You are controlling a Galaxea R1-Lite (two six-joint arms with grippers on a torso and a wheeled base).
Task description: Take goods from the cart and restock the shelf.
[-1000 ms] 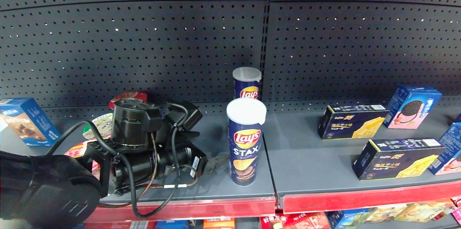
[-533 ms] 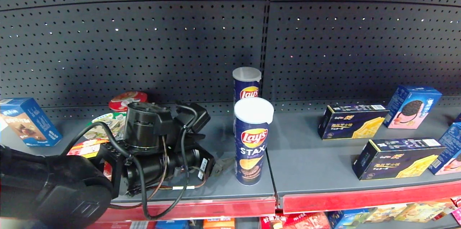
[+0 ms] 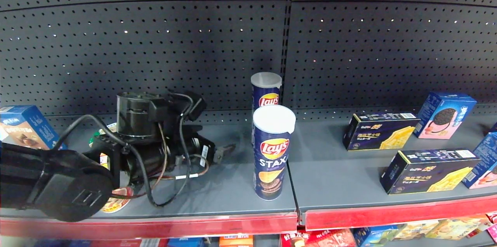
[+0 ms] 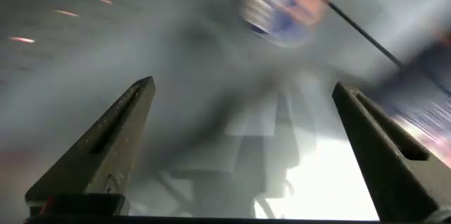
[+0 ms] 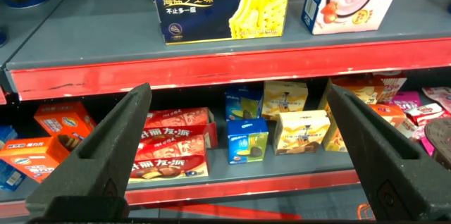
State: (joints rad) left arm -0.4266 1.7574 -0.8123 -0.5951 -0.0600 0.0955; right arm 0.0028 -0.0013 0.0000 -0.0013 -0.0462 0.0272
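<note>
Your left hand [image 3: 227,149] is spread wide and holding nothing, so I'd draw it away from the chip can, swinging out to the left and rising. The chip can [image 3: 273,153] stands upright near the shelf's front edge, close to your fingertips but apart from them, with a second can [image 3: 266,89] behind it.

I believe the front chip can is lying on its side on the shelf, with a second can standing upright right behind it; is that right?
Not quite. The front chip can is not lying on its side: it stands upright on the shelf, as the head view shows. The rest holds: the second can stands upright right behind it.
</note>
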